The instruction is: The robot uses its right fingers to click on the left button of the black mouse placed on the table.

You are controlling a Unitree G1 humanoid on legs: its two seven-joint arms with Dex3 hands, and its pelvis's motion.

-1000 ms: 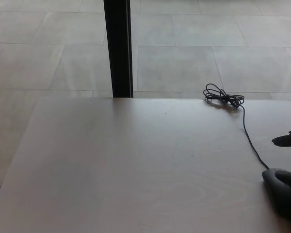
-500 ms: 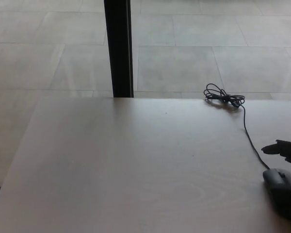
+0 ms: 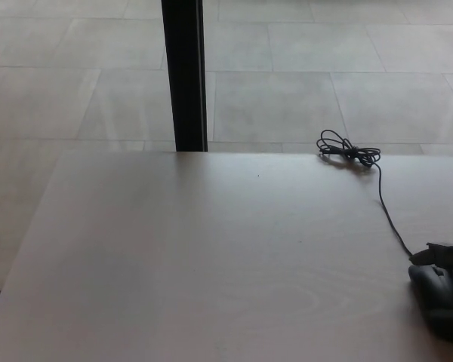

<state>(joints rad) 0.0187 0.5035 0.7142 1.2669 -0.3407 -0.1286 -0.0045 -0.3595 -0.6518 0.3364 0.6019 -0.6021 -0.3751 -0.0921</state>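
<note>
One table (image 3: 211, 256), pale wood grain, fills the lower part of the head view; its far edge runs across the middle of the picture, and its left edge slants down toward the near left corner. Beyond the far edge lies a floor (image 3: 302, 75) of large grey tiles. One dark upright post (image 3: 184, 75) stands behind the far edge, left of centre, its foot meeting that edge.

The left and middle portions of the surface carry nothing.

One black cable (image 3: 385, 207) is present. Its spare length is gathered in a small coil (image 3: 347, 149) at the far edge, toward the far right corner; from there a single strand runs toward the near right corner.

One black mouse (image 3: 438, 298) lies flat near the right edge, close to the near right corner, its nose pointing to the far edge where the cable joins it. Part of its body is cut off by the picture's margin.

One robot hand is visible: the right hand (image 3: 444, 255), entering at the right edge. Only dark fingertips show, directly over the front of the mouse at the cable end, apparently touching it. Whether the fingers are apart or together cannot be told from so little. The left hand does not show.
</note>
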